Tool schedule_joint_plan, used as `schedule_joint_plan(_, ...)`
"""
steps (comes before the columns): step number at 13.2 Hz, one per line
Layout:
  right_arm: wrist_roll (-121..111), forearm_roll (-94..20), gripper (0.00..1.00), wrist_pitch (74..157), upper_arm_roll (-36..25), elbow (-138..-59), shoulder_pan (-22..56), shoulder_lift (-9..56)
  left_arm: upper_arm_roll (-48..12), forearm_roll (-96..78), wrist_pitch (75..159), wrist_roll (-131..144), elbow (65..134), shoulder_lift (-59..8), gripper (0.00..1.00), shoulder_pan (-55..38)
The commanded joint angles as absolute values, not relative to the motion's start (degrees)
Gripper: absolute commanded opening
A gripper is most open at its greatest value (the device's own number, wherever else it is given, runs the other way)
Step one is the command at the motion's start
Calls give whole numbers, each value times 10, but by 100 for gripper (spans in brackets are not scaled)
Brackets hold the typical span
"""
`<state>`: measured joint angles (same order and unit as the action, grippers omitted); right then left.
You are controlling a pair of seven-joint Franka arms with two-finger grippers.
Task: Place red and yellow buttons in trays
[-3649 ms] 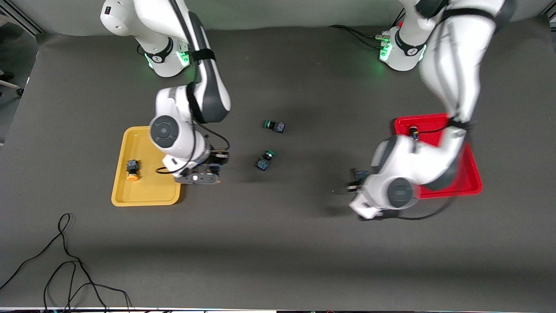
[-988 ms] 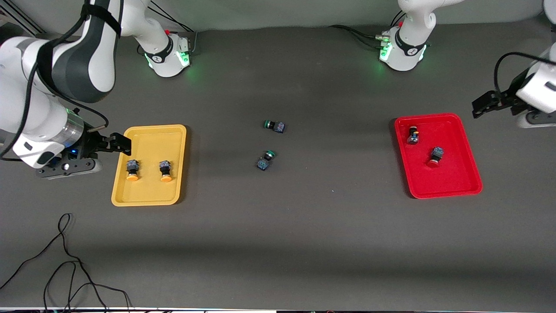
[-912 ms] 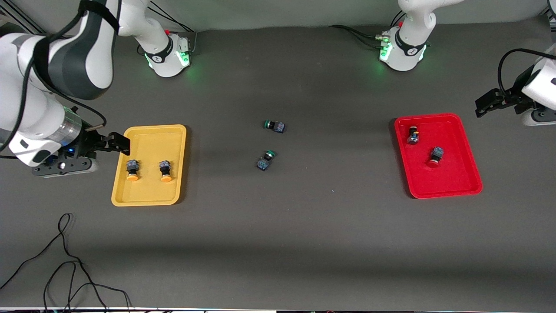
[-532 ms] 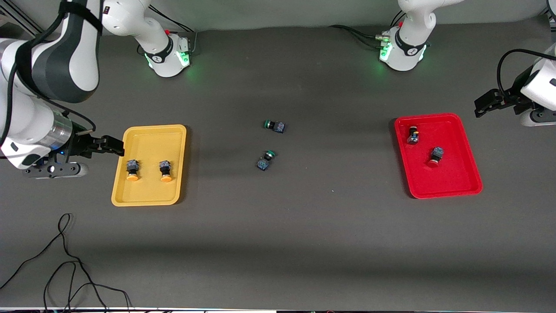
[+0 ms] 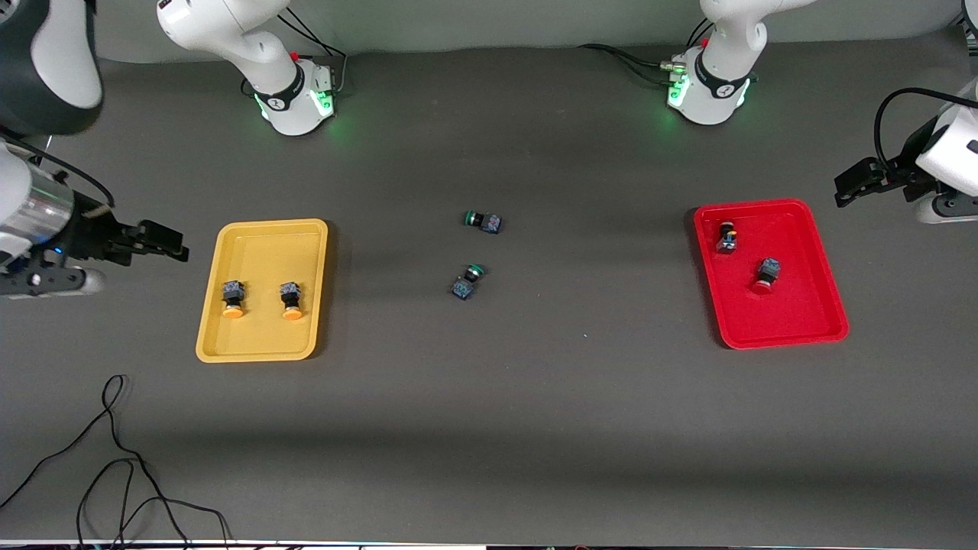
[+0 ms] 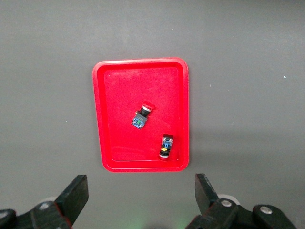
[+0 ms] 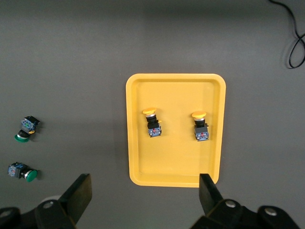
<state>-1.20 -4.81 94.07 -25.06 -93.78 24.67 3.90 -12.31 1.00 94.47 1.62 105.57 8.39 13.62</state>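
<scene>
The yellow tray (image 5: 263, 336) holds two yellow-capped buttons (image 5: 232, 299) (image 5: 290, 300) side by side. The red tray (image 5: 787, 317) holds a red-capped button (image 5: 765, 276) and a second button (image 5: 727, 237) lying on its side. My right gripper (image 5: 159, 243) is open and empty, over bare table beside the yellow tray. My left gripper (image 5: 856, 183) is open and empty, over bare table beside the red tray. The right wrist view shows the yellow tray (image 7: 176, 157) and its gripper (image 7: 145, 193). The left wrist view shows the red tray (image 6: 114, 119) and its gripper (image 6: 140, 195).
Two green-capped buttons (image 5: 482, 221) (image 5: 467, 281) lie on the dark table mat between the trays. A black cable (image 5: 114, 458) is looped near the front corner at the right arm's end. The arm bases stand along the table's back edge.
The right gripper has drawn away from the yellow tray toward its end of the table. The left gripper has moved up and toward its own end. Each tray holds one button more than 3.6 s ago.
</scene>
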Motion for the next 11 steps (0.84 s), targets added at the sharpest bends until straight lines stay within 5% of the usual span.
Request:
schedule_joint_plan(1, 4, -19, 100, 939, -124, -962, 119, 2, -122, 12, 933, 25, 1043, 80, 100, 135)
schedule_joint_plan(4, 1, -18, 100, 935, -35, -963, 6, -14, -122, 12, 933, 25, 1043, 80, 100, 135)
schedule_joint_plan(11, 3, -4, 100, 935, -33, -957, -2, -14, -122, 12, 931, 25, 1046, 78, 100, 135)
